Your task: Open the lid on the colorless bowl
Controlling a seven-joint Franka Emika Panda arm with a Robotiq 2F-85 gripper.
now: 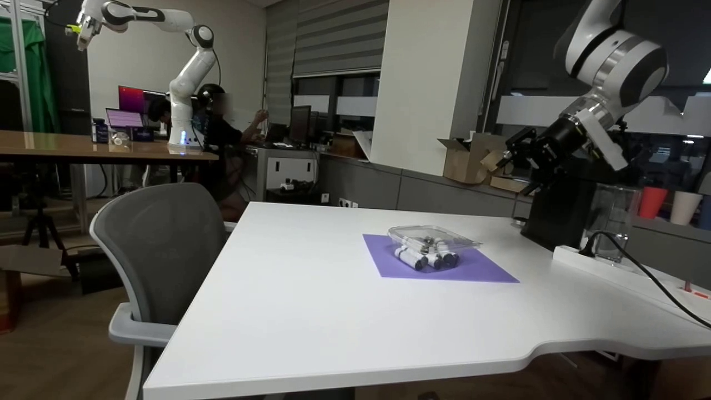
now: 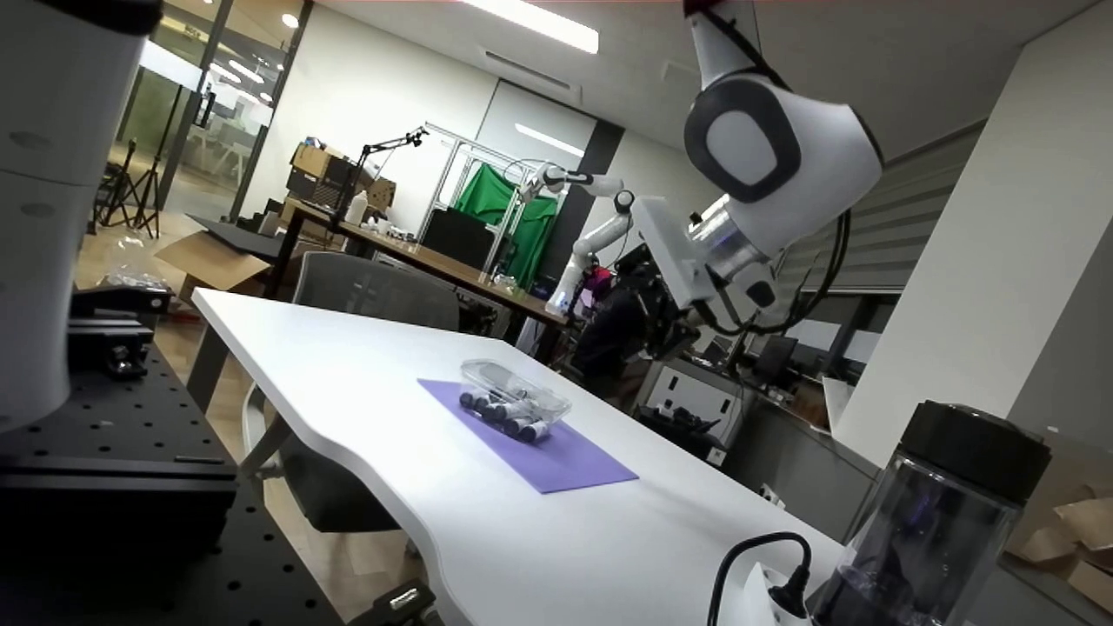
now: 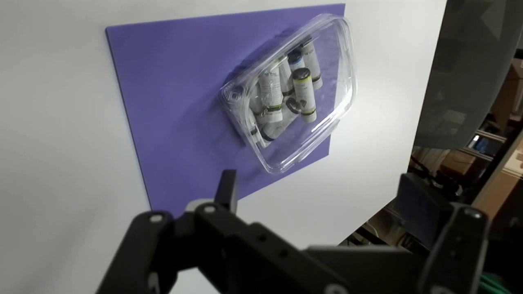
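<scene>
The colorless bowl (image 1: 426, 266) is a see-through plastic container holding several small white tubes with dark ends. It also shows in an exterior view (image 2: 500, 422). The clear lid (image 1: 433, 234) lies over its top, and its rim reaches past the bowl on one side. The lid also shows in an exterior view (image 2: 522, 389) and in the wrist view (image 3: 329, 98). I cannot tell whether it is fastened. My gripper (image 3: 320, 190) is open and empty, fingers wide apart, high above the table and apart from the bowl. It shows in both exterior views (image 1: 516, 175) (image 2: 665, 335).
The bowl stands on a purple sheet (image 1: 480, 270) on a white table (image 1: 311, 311). A power strip (image 1: 627, 283) with a black cable, a clear bottle (image 2: 922, 522) and a black box (image 1: 561, 208) stand at one side. A grey chair (image 1: 166, 261) is beside the table.
</scene>
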